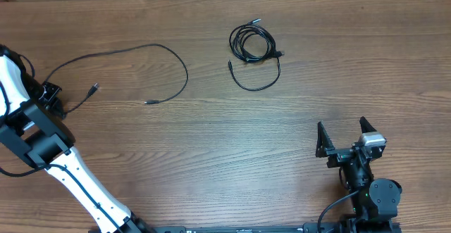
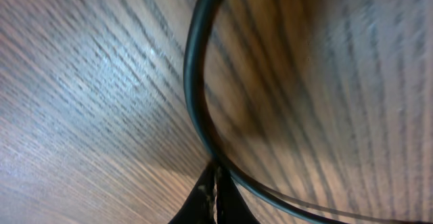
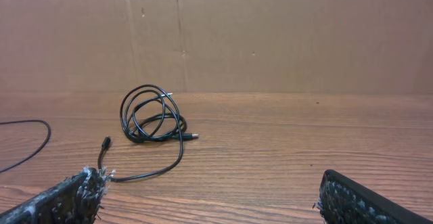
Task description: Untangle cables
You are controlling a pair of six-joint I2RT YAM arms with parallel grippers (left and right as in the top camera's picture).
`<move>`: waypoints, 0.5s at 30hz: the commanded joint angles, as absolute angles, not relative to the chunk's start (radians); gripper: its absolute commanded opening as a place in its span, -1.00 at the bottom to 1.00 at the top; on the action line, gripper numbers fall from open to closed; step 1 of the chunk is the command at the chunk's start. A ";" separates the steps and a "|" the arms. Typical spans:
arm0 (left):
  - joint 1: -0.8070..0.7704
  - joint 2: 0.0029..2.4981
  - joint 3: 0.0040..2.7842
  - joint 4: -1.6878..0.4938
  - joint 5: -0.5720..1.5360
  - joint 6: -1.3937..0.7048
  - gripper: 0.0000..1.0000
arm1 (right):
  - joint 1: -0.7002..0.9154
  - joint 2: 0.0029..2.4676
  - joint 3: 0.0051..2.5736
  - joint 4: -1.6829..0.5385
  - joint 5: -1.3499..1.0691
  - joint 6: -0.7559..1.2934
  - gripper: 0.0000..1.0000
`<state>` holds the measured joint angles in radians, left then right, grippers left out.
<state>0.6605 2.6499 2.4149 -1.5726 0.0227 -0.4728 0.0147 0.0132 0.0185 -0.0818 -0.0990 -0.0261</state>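
Since my left claw (image 2: pixel 216 191) is pressed shut low over the brown wood-grain table (image 1: pixel 211 162), w/ the long, thin black loose cord (image 1: pixel 185 74) curving right past its tips, I can't tell from the wrist view whether the cord is actually nipped btwn the pads or just lying against them. Overhead, that claw sits at the far left, on the cord near one end. A short stretch w/ a small plug pokes out just beside it. The rest arcs twd the middle and hooks back, its other plug lying free.

The rest of the job is a tight coiled bundle of thin black cord (image 1: pixel 251 43). It lies well apart, near the back centre, w/ one tail looping out in front. My right claw (image 1: pixel 342 129) stands wide open and empty at the front right. It's well short of the bundle, facing it and the brown cardboard wall (image 3: pixel 270 34) behind.

What could go wrong, imo:
- **Weak grip:** if I only have the cord by the tip edge, any pull lets it slide out and I drag nothing.
- **Pulling too far:** if it is held and I pull far left, it could go over the table edge.
- **Low jaws:** they may scrape the wood on a sideways move.
- **The bundle:** tugging the tail w/o pinning the coil would prob. drag the whole lot or cinch the loops tighter.
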 commanded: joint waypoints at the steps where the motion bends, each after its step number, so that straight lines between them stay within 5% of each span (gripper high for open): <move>1: 0.646 2.670 2.406 -1.508 0.021 -0.496 -0.92 | 0.013 0.011 0.009 -0.077 -0.094 -0.031 1.00; 15: 0.555 2.866 2.405 -1.196 0.151 -0.514 -0.91 | 0.013 0.011 0.009 -0.077 -0.094 -0.031 1.00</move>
